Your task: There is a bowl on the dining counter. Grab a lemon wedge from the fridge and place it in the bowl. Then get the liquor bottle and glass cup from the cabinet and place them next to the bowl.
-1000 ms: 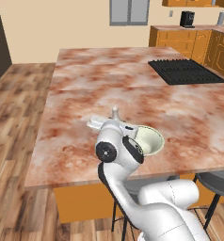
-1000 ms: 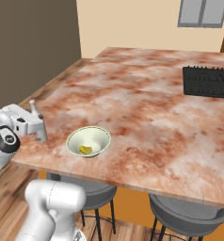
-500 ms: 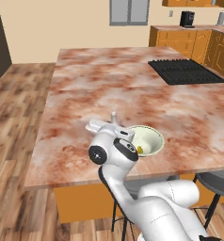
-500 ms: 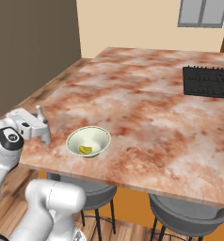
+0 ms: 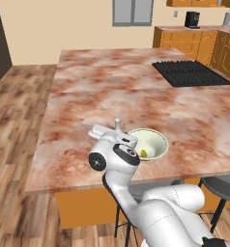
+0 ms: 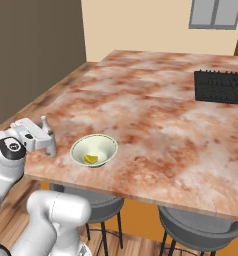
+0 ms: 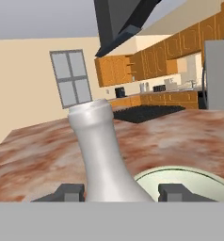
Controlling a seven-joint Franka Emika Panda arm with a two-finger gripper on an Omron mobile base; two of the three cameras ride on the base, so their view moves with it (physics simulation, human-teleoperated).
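We are holding the liquor bottle (image 6: 49,141) upright between the gripper (image 7: 119,192) fingers, lowering it towards the dining counter (image 6: 161,115) just beside the bowl (image 6: 94,150) with the lemon wedge (image 6: 91,159), and risking tipping it while withdrawing.

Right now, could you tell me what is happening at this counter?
The robot's claw is around the liquor bottle, which is held upright just above the dining counter just beside the bowl. The hand view shows a fingertip on each side of the bottle's body. A lemon wedge already lies in the bowl. No glass cup stands by the bowl yet.
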